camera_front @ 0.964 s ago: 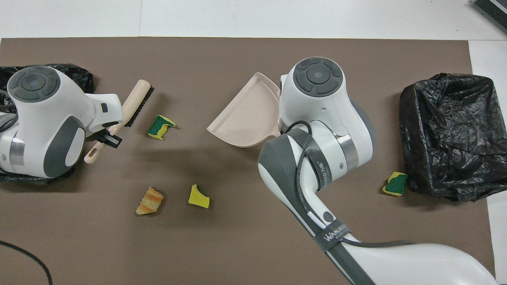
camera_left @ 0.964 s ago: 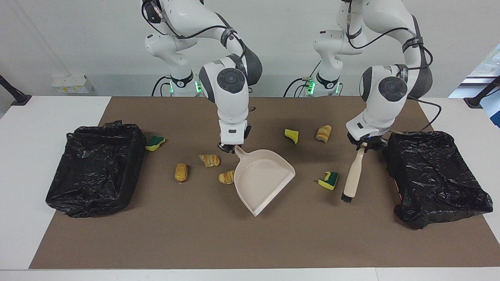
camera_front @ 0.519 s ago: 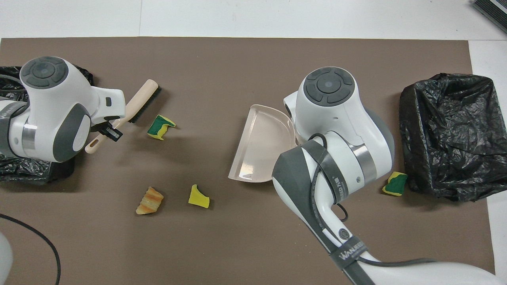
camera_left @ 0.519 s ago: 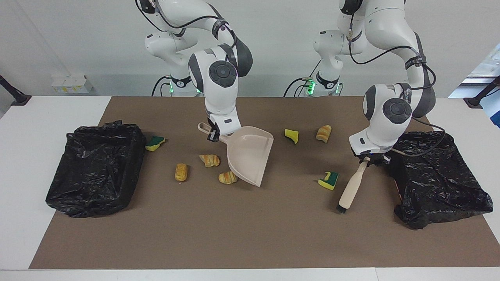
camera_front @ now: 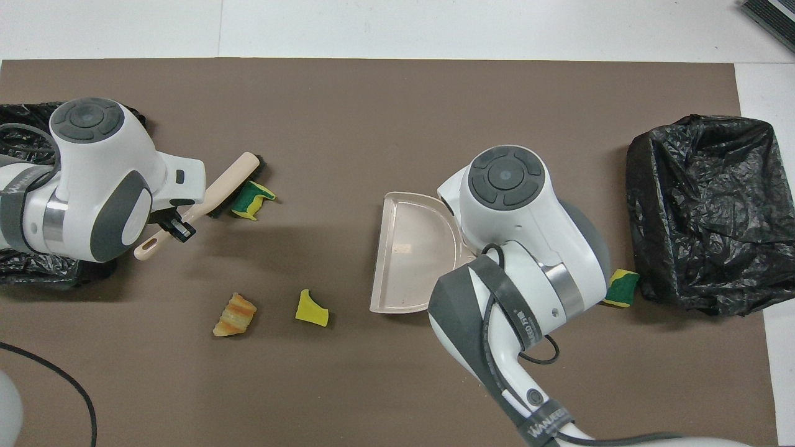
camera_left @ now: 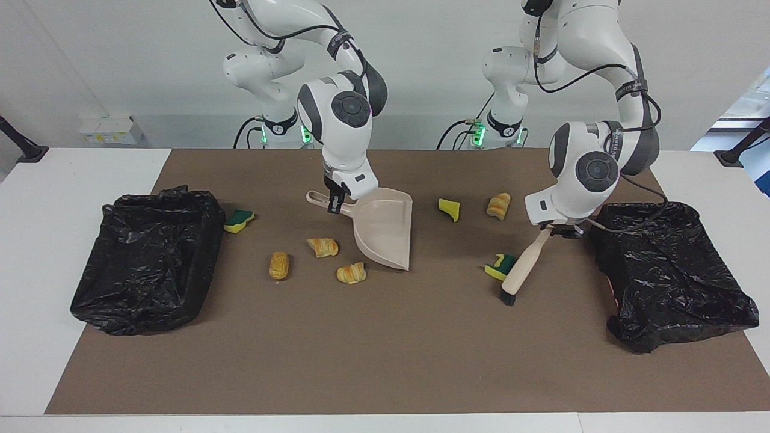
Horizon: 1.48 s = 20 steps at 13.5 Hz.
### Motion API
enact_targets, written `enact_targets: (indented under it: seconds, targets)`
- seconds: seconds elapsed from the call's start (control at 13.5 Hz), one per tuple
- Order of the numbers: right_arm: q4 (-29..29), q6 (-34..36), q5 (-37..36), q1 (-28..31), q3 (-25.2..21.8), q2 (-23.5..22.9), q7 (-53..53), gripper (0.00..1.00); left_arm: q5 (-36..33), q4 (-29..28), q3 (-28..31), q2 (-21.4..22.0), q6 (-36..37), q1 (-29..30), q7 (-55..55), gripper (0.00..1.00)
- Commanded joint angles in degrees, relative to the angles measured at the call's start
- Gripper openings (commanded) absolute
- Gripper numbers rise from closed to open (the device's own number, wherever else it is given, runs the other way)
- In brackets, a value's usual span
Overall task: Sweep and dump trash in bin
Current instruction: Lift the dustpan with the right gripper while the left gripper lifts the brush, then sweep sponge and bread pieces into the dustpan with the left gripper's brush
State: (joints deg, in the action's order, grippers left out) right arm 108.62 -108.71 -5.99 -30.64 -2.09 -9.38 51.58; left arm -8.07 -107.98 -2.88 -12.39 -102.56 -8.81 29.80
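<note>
My right gripper (camera_left: 334, 203) is shut on the handle of the beige dustpan (camera_left: 385, 231), which hangs tilted with its lip low over the mat. Three bread lumps of trash (camera_left: 351, 273) (camera_left: 323, 246) (camera_left: 279, 264) lie beside it toward the right arm's end. My left gripper (camera_left: 550, 227) is shut on the beige brush (camera_left: 522, 267), whose bristles touch a green-yellow sponge (camera_left: 494, 266). Nearer the robots lie a yellow sponge piece (camera_left: 449, 208) and another bread lump (camera_left: 498, 205). One more sponge (camera_left: 239, 220) sits by the bin (camera_left: 147, 258).
Two black bag-lined bins stand at the mat's ends, one at the right arm's end (camera_front: 708, 211) and one at the left arm's end (camera_left: 671, 270). A brown mat (camera_left: 385, 361) covers the table. A black cable (camera_front: 56, 379) lies near the left arm's base.
The right gripper turned the dustpan, carrying it nearer the robots. The left gripper swung the brush toward the green-yellow sponge until the bristles met it.
</note>
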Motion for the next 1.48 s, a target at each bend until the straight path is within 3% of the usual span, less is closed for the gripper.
enact_targets:
  seconds: [0.0,0.3,0.74,1.19,1.41]
  targets:
    - [6.0,-4.8,-1.0,-0.2,0.1,3.4,2.7,0.0,2.7,-7.8,0.7,6.0,0.7,-4.3,-0.1,0.0]
    - [8.1,-7.8,-1.0,-0.4,0.1,3.1,6.3,0.0,7.9,-11.4,0.7,11.6,4.9,-6.6,-5.5,0.0]
    - [9.1,-10.6,-1.1,-0.3,0.1,3.0,13.5,0.0,7.9,-12.4,1.2,19.8,12.1,-6.5,-21.2,0.0]
    - [9.4,-10.7,-1.1,-0.7,0.2,2.9,13.5,0.0,7.7,-24.1,1.3,27.5,7.8,-4.0,-46.4,0.0]
    - [9.4,-10.7,-1.1,-1.3,0.1,2.9,13.4,0.0,6.9,-30.2,1.2,32.0,6.0,-2.8,-51.8,0.0]
